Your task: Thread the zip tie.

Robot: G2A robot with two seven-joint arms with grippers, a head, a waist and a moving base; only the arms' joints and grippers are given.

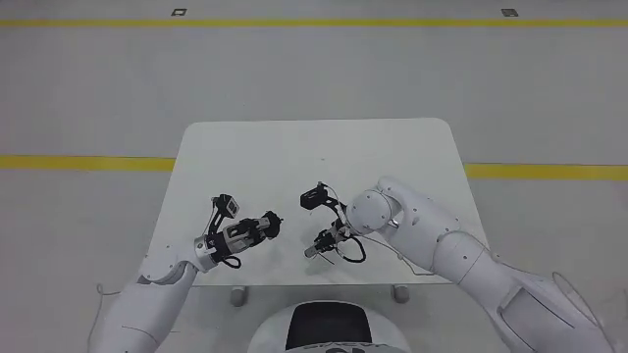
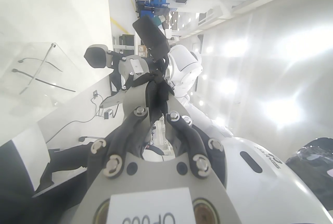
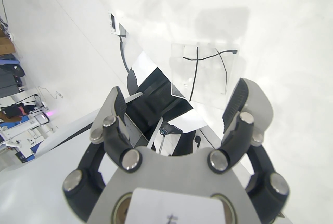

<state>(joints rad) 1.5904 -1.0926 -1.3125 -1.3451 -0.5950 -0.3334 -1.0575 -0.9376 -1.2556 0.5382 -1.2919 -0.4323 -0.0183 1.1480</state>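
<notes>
your right pincer (image 3: 179,91) gapes open, the left pincer (image 2: 156,80) is closed; line up squarely over one zip tie (image 3: 194,71) before pinching.

We mark the table (image 1: 314,147) as white and the floor (image 1: 294,78) as pale grey, crossed by yellow lines (image 1: 294,23). The arms (image 1: 446,245) are white, turning black at the wrists. The zip ties (image 3: 193,77) are black; their tray (image 3: 179,53) is clear. On the right gripper (image 3: 179,91) we see grey metal fingers, silver pins and black pads (image 3: 232,103) ribbed in fine parallel lines. The left gripper (image 2: 156,82) is the same grey, with black pads (image 2: 153,99) and a white label (image 2: 153,201) printed in black.
</notes>
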